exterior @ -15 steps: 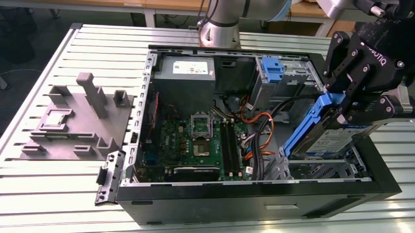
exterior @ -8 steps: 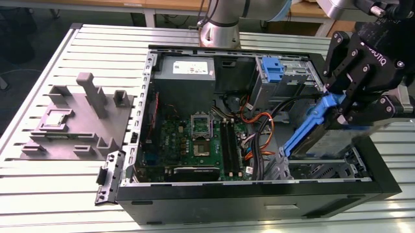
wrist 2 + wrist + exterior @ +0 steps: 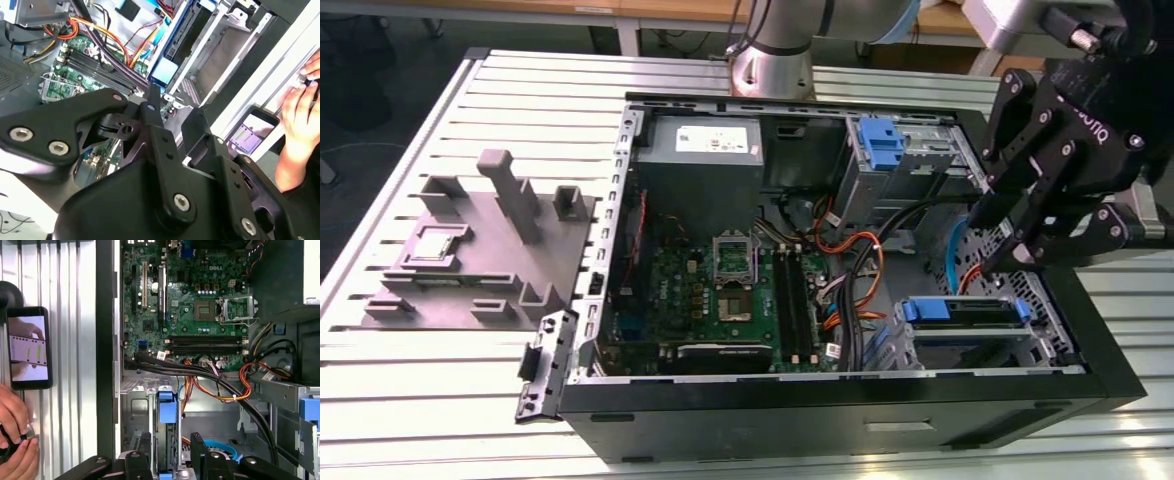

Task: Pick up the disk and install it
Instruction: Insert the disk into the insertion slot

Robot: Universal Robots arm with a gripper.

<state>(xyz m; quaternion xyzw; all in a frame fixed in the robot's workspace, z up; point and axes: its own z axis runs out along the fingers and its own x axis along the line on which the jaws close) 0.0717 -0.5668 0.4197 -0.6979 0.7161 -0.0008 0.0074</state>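
Gripper: black two-fingered metal gripper (image 3: 171, 439); jaws stand apart, nothing clamped; its fingers (image 3: 198, 452) hang above the case, clear of the disk
Disk: the disk (image 3: 961, 310), a flat drive in a blue plastic carrier frame; seated in a metal bay at the lower right of the exterior view, just inside the case wall
Edges: black steel computer case (image 3: 1107, 370) lies open side up on a ribbed aluminium table (image 3: 454, 400); black and orange cables (image 3: 854, 270) crowd the bay's inner side
Counts: one green motherboard (image 3: 720, 280); one spare blue bracket (image 3: 881, 140) at upper right; one grey plastic stand (image 3: 494, 240) with upright posts, well apart at the exterior view's left; one glossy phone (image 3: 28, 347) flat on the table beside the case; two hands (image 3: 11, 415) near it
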